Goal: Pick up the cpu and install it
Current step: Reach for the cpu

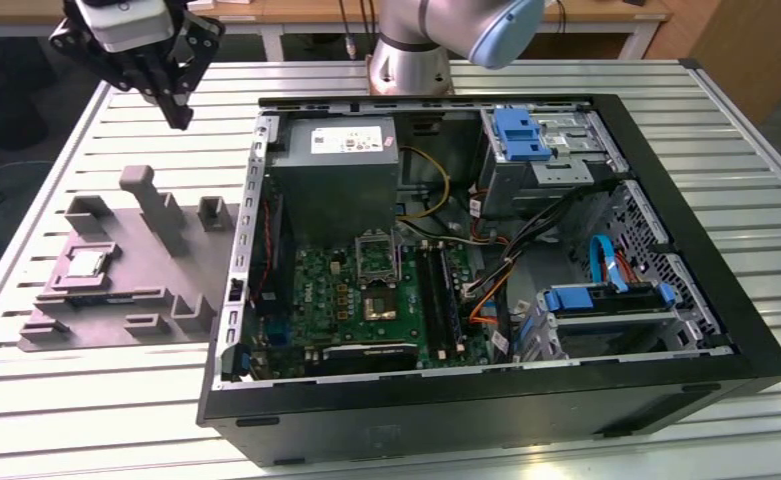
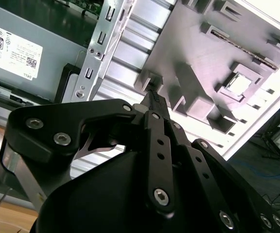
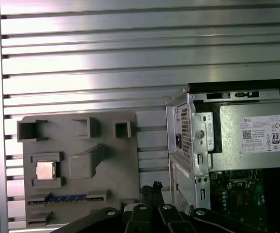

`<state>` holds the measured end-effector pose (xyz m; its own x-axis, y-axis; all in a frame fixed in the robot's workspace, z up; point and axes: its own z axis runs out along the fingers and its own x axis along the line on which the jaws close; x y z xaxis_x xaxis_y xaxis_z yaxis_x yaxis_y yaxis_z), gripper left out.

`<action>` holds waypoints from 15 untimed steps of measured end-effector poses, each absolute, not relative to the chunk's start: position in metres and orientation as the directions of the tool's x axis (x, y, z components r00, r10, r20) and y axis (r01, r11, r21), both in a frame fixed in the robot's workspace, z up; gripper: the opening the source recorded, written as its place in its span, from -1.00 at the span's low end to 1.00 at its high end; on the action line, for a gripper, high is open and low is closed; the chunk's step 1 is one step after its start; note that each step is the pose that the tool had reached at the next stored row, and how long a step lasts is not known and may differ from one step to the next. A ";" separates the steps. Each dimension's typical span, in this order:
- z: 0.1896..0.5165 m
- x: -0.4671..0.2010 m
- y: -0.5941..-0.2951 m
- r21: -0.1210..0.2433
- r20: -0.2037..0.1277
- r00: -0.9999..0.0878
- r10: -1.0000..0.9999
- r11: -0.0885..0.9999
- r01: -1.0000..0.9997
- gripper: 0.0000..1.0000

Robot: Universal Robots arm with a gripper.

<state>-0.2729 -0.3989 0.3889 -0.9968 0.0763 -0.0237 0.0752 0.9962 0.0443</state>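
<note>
Gripper [image 1: 177, 118] hangs closed and empty; one cpu [image 1: 87, 263] sits in one holder [image 1: 113, 305].

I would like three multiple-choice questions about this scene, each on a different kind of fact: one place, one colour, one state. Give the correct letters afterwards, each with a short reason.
1. Where does the cpu lie?
A. in the motherboard socket
B. in the grey fixture beside the computer case
C. on top of the power supply

2. What colour are the plastic drive brackets inside the computer case?
A. red
B. yellow
C. blue

3. In what state is the gripper?
A. empty, raised above the table
B. shut on the cpu
C. lowered into the computer case

Answers:
1 B: the cpu sits in a recess of the grey fixture, on the exterior view's left of the computer case.
2 C: both brackets are plainly blue.
3 A: it holds nothing and hangs well away from the cpu.
</note>
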 end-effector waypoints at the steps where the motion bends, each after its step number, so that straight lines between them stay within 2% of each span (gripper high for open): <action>1: 0.389 -0.274 -0.399 0.044 -0.024 -0.997 0.076 0.996 0.075 -0.79; 15: 0.388 -0.288 -0.399 0.044 -0.023 -0.997 0.076 0.996 0.075 -0.79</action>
<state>-0.2878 -0.3989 0.3880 -0.9968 0.0763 -0.0231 0.0753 0.9962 0.0443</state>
